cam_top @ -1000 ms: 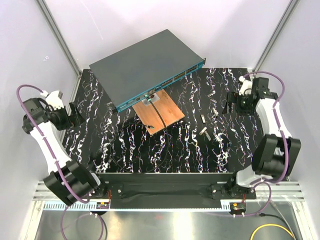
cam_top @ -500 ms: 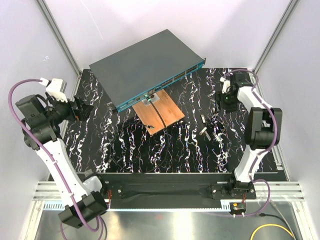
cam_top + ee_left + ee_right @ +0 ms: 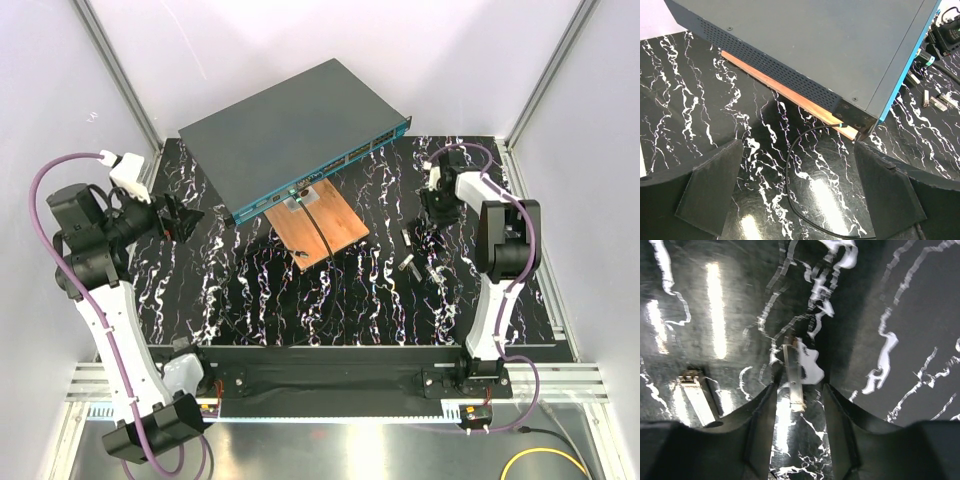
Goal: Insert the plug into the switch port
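The switch (image 3: pixel 290 125) is matt grey metal, the table (image 3: pixel 250 300) glossy black marble-patterned, the plug (image 3: pixel 794 382) shiny metal.

Switch (image 3: pixel 295 135): set at an angle on the far left-centre of the table (image 3: pixel 250 290), port face toward the near right.
Board (image 3: pixel 322 225): laid before the port face, far edge tucked under the switch.
Cable (image 3: pixel 322 235): run over the board from the port face toward its near edge.
Plug (image 3: pixel 794 382): laid flat on the table, right of the board, between the fingers of the right gripper (image 3: pixel 800 386).
Spare plugs (image 3: pixel 408 265): scattered just nearer than that gripper.
Left gripper (image 3: pixel 185 218): placed left of the switch, apart from it.
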You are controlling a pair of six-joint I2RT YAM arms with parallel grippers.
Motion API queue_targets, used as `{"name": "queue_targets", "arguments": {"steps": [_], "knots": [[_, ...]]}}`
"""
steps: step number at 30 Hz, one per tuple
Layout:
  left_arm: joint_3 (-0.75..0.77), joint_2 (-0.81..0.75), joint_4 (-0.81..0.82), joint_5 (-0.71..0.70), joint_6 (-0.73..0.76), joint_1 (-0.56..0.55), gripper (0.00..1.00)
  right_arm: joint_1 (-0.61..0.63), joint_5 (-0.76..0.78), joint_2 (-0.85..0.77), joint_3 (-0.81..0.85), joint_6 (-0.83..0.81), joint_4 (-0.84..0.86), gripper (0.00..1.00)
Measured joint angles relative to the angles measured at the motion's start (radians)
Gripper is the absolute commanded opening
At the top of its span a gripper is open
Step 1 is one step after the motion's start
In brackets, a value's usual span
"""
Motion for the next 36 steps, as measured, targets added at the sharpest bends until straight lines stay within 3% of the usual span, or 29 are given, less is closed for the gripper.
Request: {"name": "queue_targets", "arguments": {"steps": [2, 3, 6, 8, 16, 25, 30, 36], "knots": [[0.000, 0.001, 0.003, -0.009, -0.009, -0.013, 0.99, 0.011, 0.005, 0.001, 0.000, -0.009, 0.005, 0.38], [0.000, 0.001, 0.005, -0.016, -0.014, -0.022, 0.99, 0.016, 0.008, 0.002, 0.000, -0.013, 0.006, 0.29], [0.001, 0.002, 0.008, -0.042, -0.029, -0.051, 0.99, 0.030, 0.010, 0.002, 0.000, -0.035, 0.008, 0.20], [0.013, 0.009, 0.003, -0.063, -0.042, -0.068, 0.99, 0.031, 0.010, 0.002, -0.001, -0.053, 0.008, 0.00], [0.110, 0.058, -0.024, -0.075, -0.116, -0.113, 0.97, 0.032, 0.000, -0.162, -0.130, -0.169, -0.016, 0.00], [0.195, 0.097, -0.048, -0.002, -0.288, -0.264, 0.96, 0.052, -0.180, -0.660, -0.097, -0.372, -0.083, 0.00], [0.186, 0.097, 0.002, 0.053, -0.464, -0.372, 0.95, 0.171, -0.200, -0.843, -0.087, -0.482, -0.082, 0.00], [0.118, 0.084, 0.156, 0.093, -0.703, -0.514, 0.95, 0.438, -0.074, -0.995, -0.167, -0.673, 0.003, 0.00]]}}
